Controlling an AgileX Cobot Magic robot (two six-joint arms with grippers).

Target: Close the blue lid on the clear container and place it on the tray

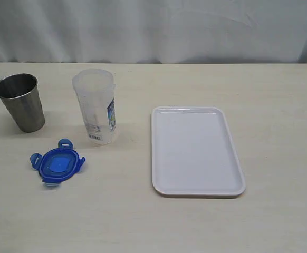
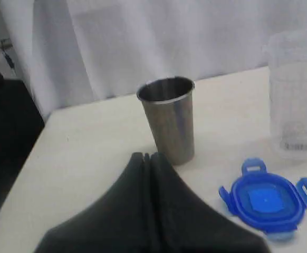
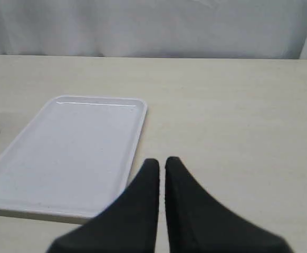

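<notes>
Left gripper [image 2: 148, 156] & right gripper [image 3: 162, 160] closed, empty. Risk: tall clear container [image 1: 96, 108] tips if blue lid [image 1: 58, 164] pressed off-ctr.

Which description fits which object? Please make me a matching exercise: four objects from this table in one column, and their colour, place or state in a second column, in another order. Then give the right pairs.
Column one:
1. blue lid
2. clear container
3. steel cup
4. tray

Column two:
A. upright, translucent, its top uncovered
B. lying flat, not on the container
C. white, on the right in the exterior view
D. grey metal, furthest left in the exterior view

Pairs: 1-B, 2-A, 3-D, 4-C.
</notes>
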